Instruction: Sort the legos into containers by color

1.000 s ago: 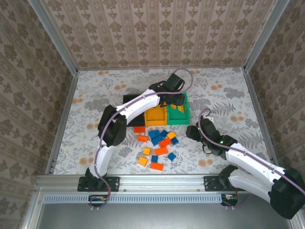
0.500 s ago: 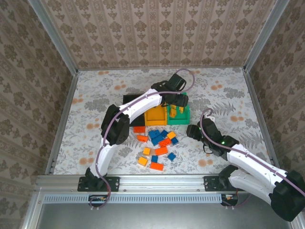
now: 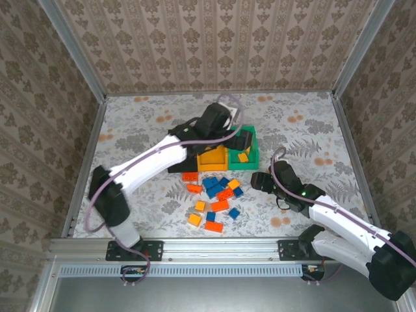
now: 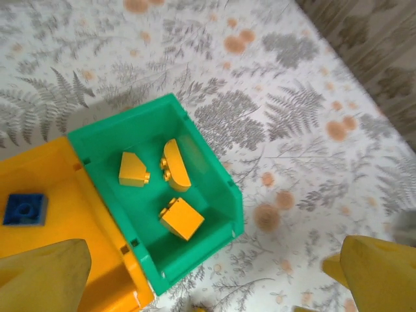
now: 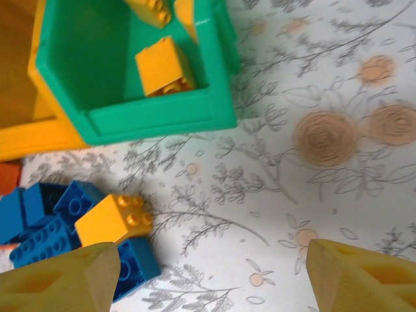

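Left gripper [image 4: 211, 276] over green bin [image 4: 123, 116] — jaws spread, empty; three yellow bricks [image 4: 181, 218] inside. Right gripper [image 5: 208, 279] near loose bricks [image 5: 110, 218] — jaws apart, empty.

I read this as a lab robot cell dressed up as a room. An aluminium extrusion frame [image 3: 195, 246] runs along the near edge and up the corners. The flat wall panels [image 3: 214, 45] carry printed damask wallpaper. A floral sheet covers the table [image 3: 312, 123]. The left arm base [image 3: 133, 250] and right arm base [image 3: 304, 250] are bolted to the rail.
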